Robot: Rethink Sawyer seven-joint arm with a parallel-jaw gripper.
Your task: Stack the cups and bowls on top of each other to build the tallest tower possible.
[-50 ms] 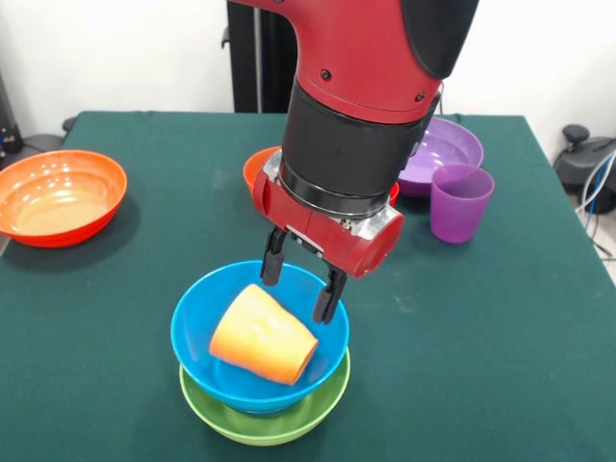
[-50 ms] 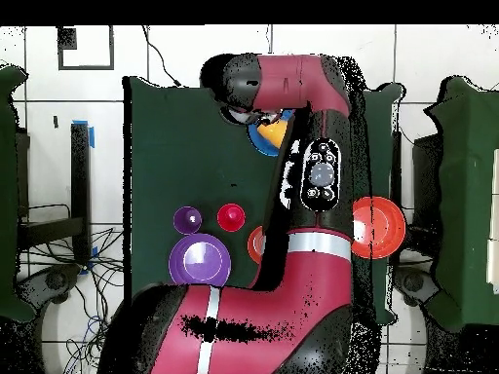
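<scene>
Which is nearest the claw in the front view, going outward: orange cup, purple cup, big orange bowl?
1. Orange cup: lying on its side in the blue bowl, just under the claw.
2. Purple cup: upright, toward the picture's right.
3. Big orange bowl: far left edge.

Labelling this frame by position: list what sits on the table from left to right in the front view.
Wide orange-red bowl → lime green bowl with the light blue bowl nested in it and the orange cup lying tipped inside, open gripper just above → purple cup. The bowls behind the arm are left out.
</scene>
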